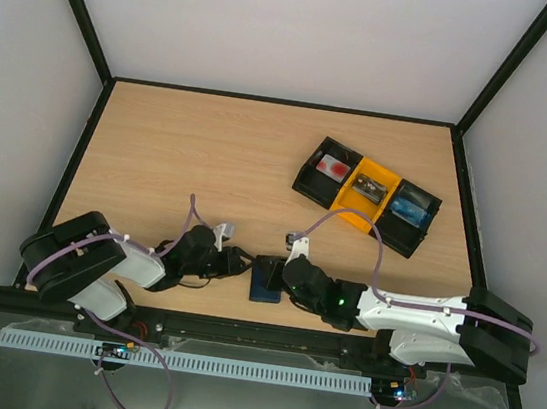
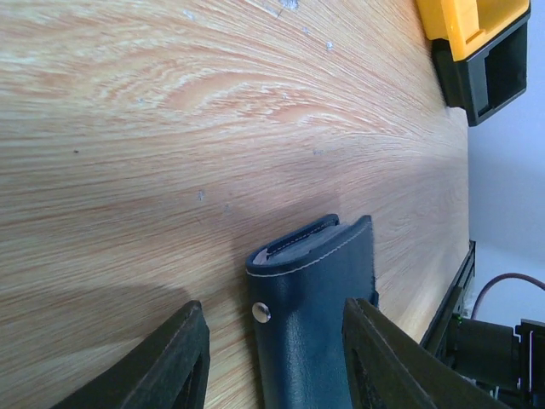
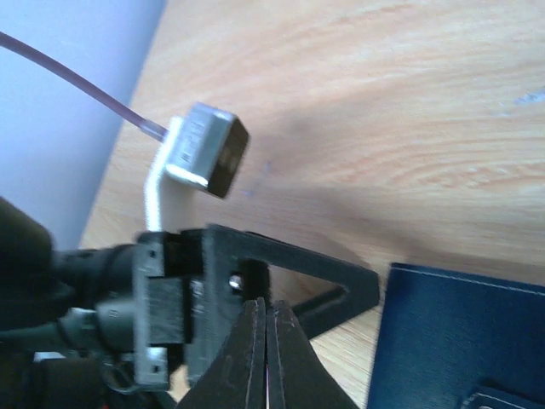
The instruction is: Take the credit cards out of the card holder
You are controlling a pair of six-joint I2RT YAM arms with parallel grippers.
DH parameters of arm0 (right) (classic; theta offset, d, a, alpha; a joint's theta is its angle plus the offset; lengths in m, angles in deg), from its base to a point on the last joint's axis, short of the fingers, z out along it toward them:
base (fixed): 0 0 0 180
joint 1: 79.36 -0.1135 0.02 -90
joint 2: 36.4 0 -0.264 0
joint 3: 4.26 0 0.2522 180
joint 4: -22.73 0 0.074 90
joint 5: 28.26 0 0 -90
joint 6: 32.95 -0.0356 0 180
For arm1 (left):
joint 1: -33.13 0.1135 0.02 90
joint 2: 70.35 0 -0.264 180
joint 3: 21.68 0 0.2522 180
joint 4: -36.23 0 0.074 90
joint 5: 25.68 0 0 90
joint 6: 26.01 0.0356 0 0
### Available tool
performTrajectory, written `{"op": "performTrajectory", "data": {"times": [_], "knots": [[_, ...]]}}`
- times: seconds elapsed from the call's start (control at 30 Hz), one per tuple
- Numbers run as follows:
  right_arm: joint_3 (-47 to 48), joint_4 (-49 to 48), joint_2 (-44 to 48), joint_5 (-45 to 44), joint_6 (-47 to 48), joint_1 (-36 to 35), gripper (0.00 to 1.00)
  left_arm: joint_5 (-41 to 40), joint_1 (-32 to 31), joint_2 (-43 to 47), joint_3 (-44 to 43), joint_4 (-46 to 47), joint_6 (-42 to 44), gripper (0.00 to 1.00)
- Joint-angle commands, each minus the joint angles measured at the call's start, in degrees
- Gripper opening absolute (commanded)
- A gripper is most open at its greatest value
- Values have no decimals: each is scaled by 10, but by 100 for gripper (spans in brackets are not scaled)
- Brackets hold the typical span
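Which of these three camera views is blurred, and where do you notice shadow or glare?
Top external: even, soft light, no glare on the table. Left wrist: card holder sharp, with a soft shadow on the table left of it. Right wrist: blurred throughout, worst at the left edge.

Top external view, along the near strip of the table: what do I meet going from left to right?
In order: left arm → left gripper → card holder → right arm.
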Motion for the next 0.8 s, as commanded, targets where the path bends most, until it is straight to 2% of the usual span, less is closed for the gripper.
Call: {"op": "performTrajectory", "data": {"times": [0.0,0.07,0.2,0.3,0.37,0.53,0.77], "knots": [[-10,-73,37,-25,-9,-4,2,2,-5,-19,27,-61,-8,46],[-4,-60,44,-38,-7,-4,2,-7,-5,0,27,-82,-5,46],[50,125,27,-107,5,-4,4,-19,-6,47,27,-118,-1,47],[92,246,5,-106,7,-4,20,-15,-5,87,28,-140,-7,49],[108,295,-6,-93,0,-4,26,-14,-6,114,32,-146,-16,50],[128,330,-50,-49,-14,-5,39,-21,-5,164,39,-160,-33,50],[178,374,-128,-66,-24,-27,44,-37,-5,202,41,-205,-30,52]]}}
